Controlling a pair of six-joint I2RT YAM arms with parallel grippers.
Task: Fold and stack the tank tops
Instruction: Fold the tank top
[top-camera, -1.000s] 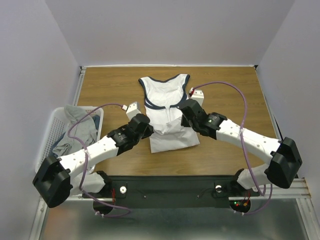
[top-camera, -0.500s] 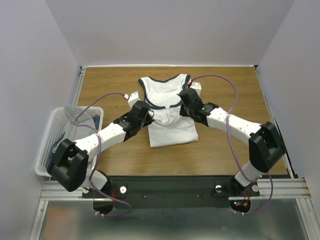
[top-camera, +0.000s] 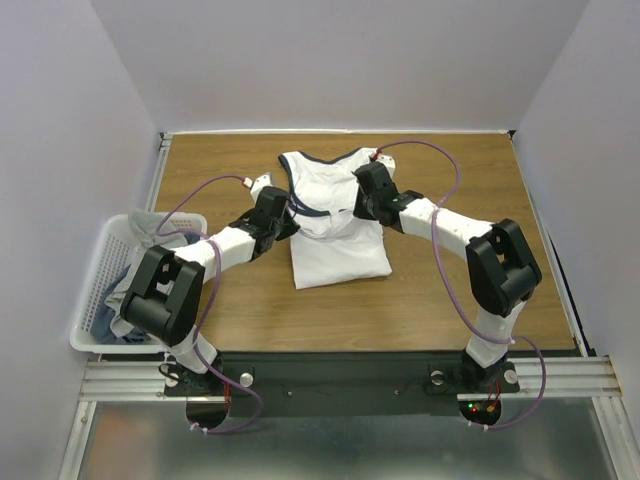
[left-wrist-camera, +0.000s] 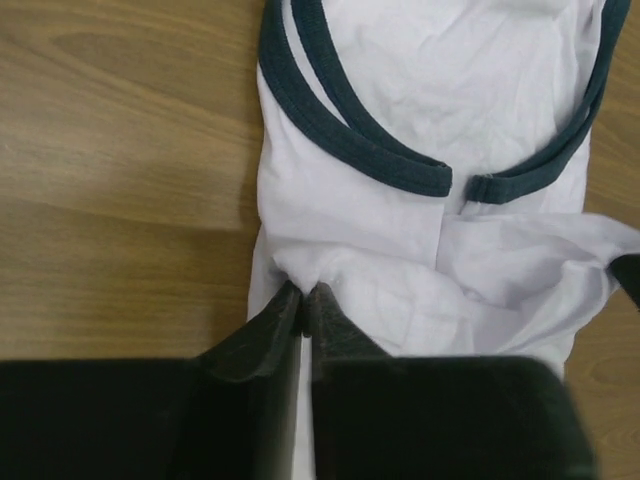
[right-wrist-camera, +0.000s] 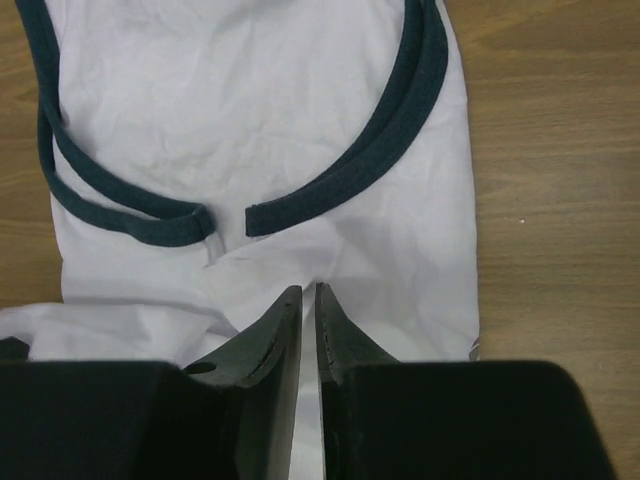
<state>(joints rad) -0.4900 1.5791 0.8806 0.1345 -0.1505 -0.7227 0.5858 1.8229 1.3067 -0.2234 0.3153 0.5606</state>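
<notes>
Wooden table (top-camera: 200, 180) from above: white tank top (top-camera: 340, 250) lying mid-table toward far edge, long axis near-to-far, neck farthest; grey tank tops (top-camera: 138, 222) heaped in basket (top-camera: 95, 290) at left edge.

Left wrist: left gripper (left-wrist-camera: 303, 290) almost closed, pinching bunched white cloth.

Right wrist: right gripper (right-wrist-camera: 308, 290) a slit apart over the cloth; cannot tell whether gripping.

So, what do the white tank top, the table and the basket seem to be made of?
The tank top: soft matte cloth, probably cotton; it wrinkles. The table: wood or wood-look laminate, smooth; grain shows. The basket: white plastic, seemingly; moulded lattice wall.
</notes>
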